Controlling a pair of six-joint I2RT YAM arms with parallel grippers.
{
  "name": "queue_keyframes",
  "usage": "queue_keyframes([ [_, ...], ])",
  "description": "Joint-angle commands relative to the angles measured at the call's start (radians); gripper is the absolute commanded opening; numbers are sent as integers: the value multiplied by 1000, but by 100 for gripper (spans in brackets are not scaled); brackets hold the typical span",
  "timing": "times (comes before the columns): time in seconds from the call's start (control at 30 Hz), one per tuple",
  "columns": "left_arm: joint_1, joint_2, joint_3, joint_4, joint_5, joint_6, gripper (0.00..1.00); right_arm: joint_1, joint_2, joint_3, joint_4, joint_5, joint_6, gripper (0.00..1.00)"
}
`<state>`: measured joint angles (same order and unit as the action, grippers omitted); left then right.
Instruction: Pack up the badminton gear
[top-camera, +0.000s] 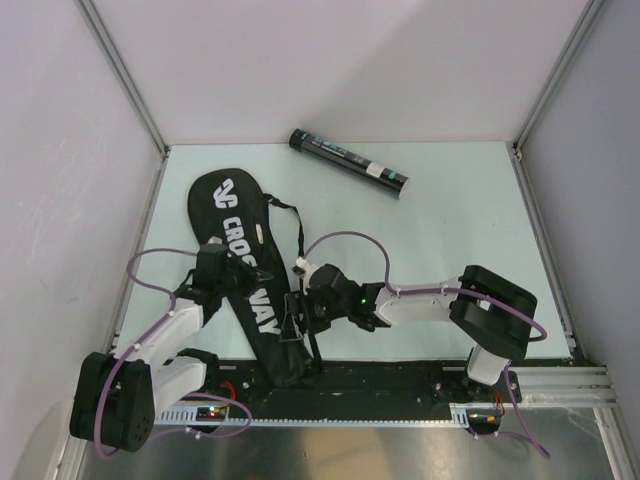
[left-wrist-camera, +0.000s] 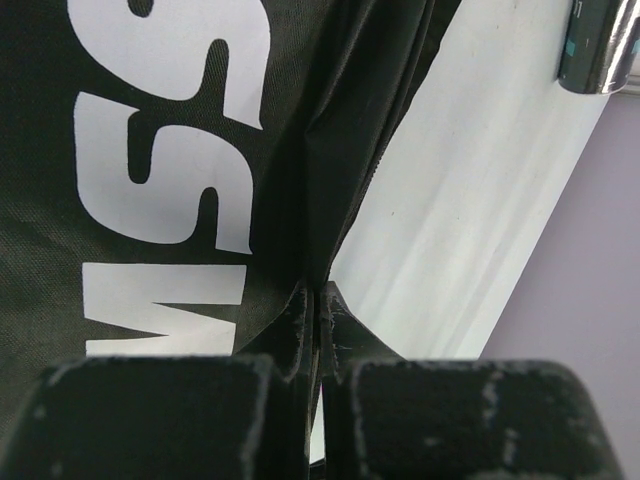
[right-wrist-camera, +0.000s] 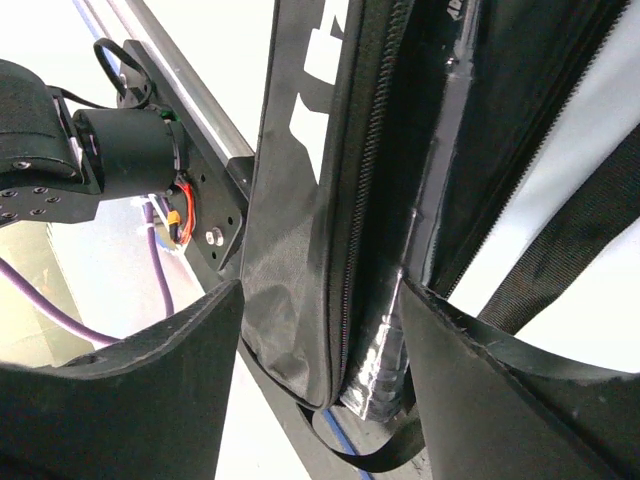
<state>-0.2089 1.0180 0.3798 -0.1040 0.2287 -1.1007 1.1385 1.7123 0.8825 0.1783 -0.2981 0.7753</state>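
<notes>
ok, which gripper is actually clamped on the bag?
The left gripper: it is shut on a fabric edge of the bag. The right gripper is open, only straddling the zippered side.

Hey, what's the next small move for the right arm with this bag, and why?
Probably close the right fingers on the bag at its zipper edge. They straddle that edge, open, near the bag's narrow end, while the left fingers pinch the bag's side fabric, steadying it.
</notes>
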Motion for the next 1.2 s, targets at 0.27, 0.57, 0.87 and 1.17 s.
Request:
queue_keyframes([
  [0.27,-13,-18,-3,62,-4,-24,0,40,8,6,-31,176,-58,73],
  [0.57,-17,2,-10,73,-15,-31,0,65,36,23,-38,229,-36,37],
  [0.87,-17,24,4,83,-1,-24,0,83,51,-3,30,233,36,0],
  [1.17,-17,-20,-10,83,-24,-47,0,80,15,-64,136,222,105,34],
])
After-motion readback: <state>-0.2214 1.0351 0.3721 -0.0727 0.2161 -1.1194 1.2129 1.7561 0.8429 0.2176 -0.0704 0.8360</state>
